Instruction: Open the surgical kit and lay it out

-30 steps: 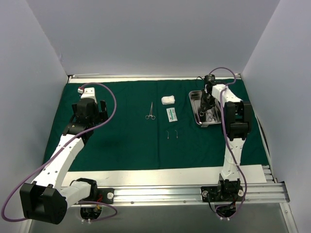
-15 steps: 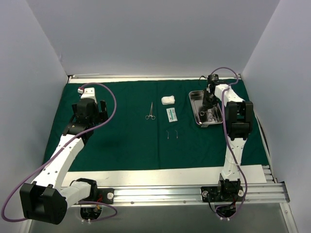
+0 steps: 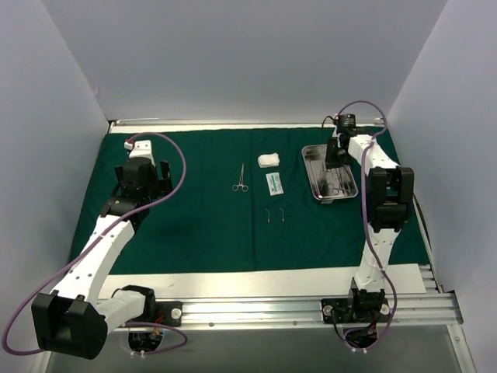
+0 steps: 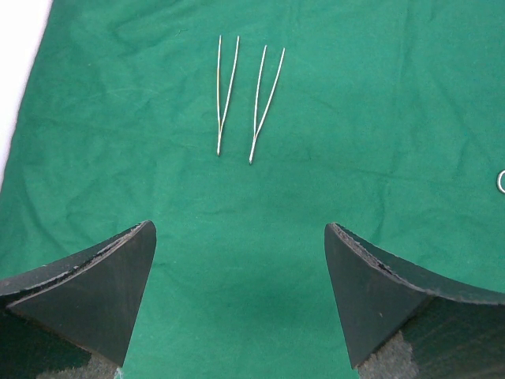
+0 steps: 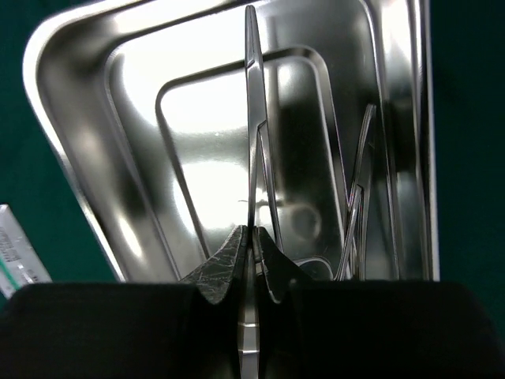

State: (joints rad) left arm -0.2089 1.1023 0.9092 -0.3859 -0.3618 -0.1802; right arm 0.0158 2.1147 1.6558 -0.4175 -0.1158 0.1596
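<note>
The dark green drape (image 3: 194, 225) lies spread flat on the table. The steel tray (image 3: 306, 165) sits at the back right and still holds silver instruments (image 5: 355, 205). My right gripper (image 3: 332, 152) hangs over the tray's far part, shut (image 5: 252, 237) on a thin silver instrument (image 5: 251, 118) that points out ahead over the tray floor (image 5: 197, 158). Scissors (image 3: 241, 179), white gauze (image 3: 269, 158), a white-green packet (image 3: 274, 183) and two tweezers (image 3: 275, 215) lie on the drape. My left gripper (image 3: 146, 185) is open and empty (image 4: 239, 227), with the tweezers (image 4: 225, 95) ahead of it.
White walls close in the back and both sides. A white strip (image 3: 264, 281) runs along the drape's near edge, then the metal rail (image 3: 311, 311) with the arm bases. The packet's corner shows at the left of the right wrist view (image 5: 12, 253).
My right gripper has moved from the tray's middle toward its far right corner, with the instrument in its grip. The left arm has not moved.
</note>
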